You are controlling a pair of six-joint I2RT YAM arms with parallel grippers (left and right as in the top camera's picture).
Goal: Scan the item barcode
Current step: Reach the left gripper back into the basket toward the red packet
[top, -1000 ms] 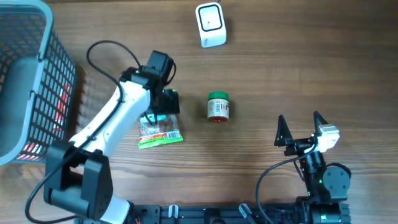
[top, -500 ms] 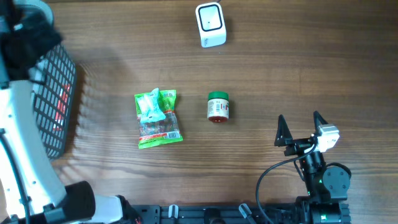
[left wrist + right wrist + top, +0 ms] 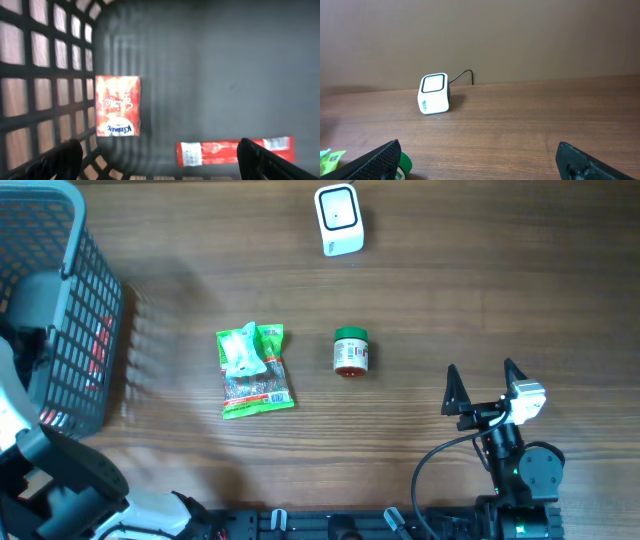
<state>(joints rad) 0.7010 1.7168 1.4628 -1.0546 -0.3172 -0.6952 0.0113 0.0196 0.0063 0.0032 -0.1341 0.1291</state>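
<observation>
The white barcode scanner (image 3: 338, 220) stands at the back of the table, its window facing up; the right wrist view also shows the scanner (image 3: 435, 93). A green snack packet (image 3: 253, 370) and a small green-lidded jar (image 3: 351, 351) lie mid-table, with no gripper on them. My left gripper (image 3: 160, 167) is open inside the basket, above a red pouch (image 3: 117, 105) and a long red packet (image 3: 232, 151), holding nothing. My right gripper (image 3: 485, 388) rests open at the front right, empty.
The grey mesh basket (image 3: 75, 310) fills the far left, and my left arm (image 3: 20, 400) reaches into it. The scanner's cable runs off behind it. The jar's green lid (image 3: 406, 165) shows beside my right gripper's left finger.
My left arm left the green packet on the table and swung left into the basket. The right arm has not moved.
</observation>
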